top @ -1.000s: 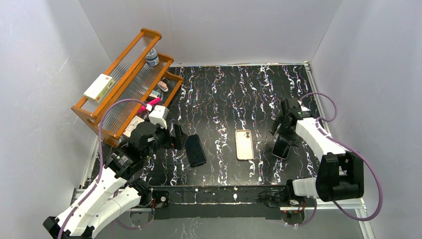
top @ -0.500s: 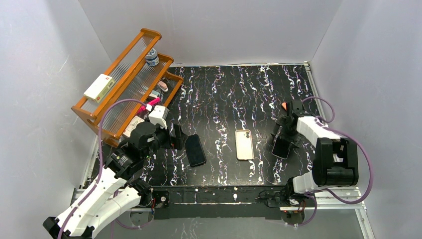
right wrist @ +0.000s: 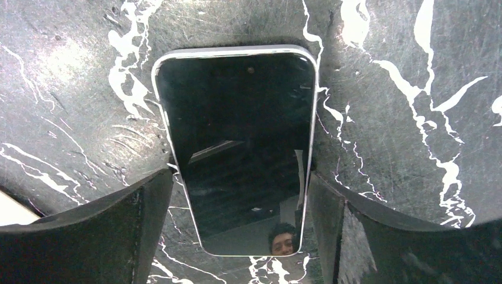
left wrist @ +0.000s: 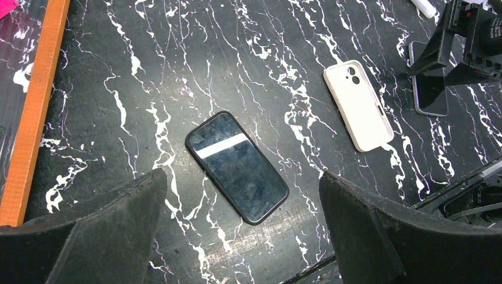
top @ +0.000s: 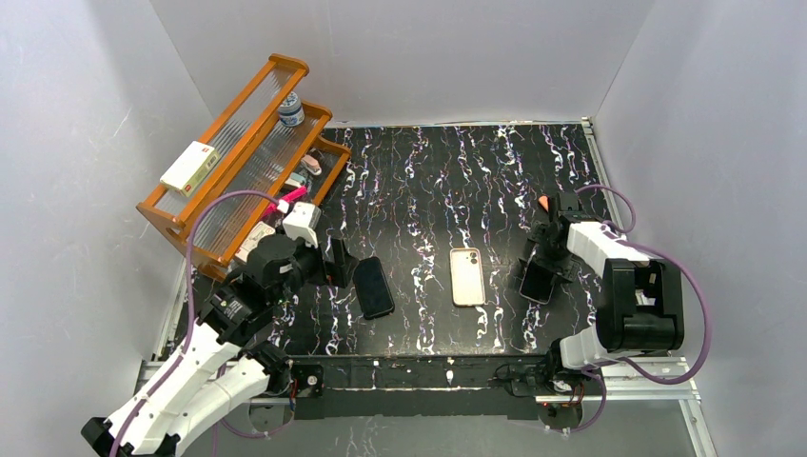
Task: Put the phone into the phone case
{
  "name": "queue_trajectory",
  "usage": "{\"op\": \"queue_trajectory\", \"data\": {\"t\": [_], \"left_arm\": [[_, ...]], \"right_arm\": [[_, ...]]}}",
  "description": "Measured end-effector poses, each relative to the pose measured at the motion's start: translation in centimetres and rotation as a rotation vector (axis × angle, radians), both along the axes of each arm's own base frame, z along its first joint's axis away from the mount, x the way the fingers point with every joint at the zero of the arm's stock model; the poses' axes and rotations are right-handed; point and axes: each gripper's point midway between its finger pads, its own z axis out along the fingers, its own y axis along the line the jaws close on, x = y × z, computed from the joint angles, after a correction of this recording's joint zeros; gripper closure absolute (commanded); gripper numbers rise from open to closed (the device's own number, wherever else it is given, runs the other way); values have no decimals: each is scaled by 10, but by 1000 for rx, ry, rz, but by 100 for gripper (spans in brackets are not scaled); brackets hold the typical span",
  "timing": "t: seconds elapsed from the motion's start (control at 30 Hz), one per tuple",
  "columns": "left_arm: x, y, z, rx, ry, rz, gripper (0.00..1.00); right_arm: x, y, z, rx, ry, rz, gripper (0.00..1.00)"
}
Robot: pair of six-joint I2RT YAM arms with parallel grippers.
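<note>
The phone [right wrist: 237, 118], black with a thin silver rim and a glossy screen, lies flat on the right side of the mat [top: 538, 283]. My right gripper [right wrist: 240, 177] is low over it, open, with one finger on each long side; the right finger [right wrist: 331, 213] is at the phone's edge and the left stands a little off. The cream phone case [top: 466, 276] lies flat mid-table, left of the phone, also seen in the left wrist view [left wrist: 358, 105]. My left gripper [left wrist: 243, 174] hangs wide open and empty above a second black phone [left wrist: 237, 167].
That second black phone [top: 373, 287], with a thick black rim, lies left of the case. An orange wooden rack [top: 238, 162] holding a box [top: 190, 167] and a small bottle [top: 291, 109] stands at the back left. White walls close in three sides.
My right arm has come down toward the table, its gripper settling over the phone with the jaws drawn in slightly. The left arm, the case and both phones have not moved.
</note>
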Motion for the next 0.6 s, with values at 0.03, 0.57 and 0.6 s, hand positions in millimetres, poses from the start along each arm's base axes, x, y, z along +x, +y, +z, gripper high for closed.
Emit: {"op": "queue_trajectory", "data": {"t": [0.03, 0.57, 0.6], "left_arm": [[0, 0, 0, -1, -2, 0, 2], [0, -3, -1, -1, 8, -10, 2], [1, -4, -3, 3, 15, -11, 2]], "right_arm": [[0, 1, 0, 5, 1, 9, 19], [10, 31, 8, 181, -54, 82, 47], [9, 33, 8, 188, -55, 84, 48]]}}
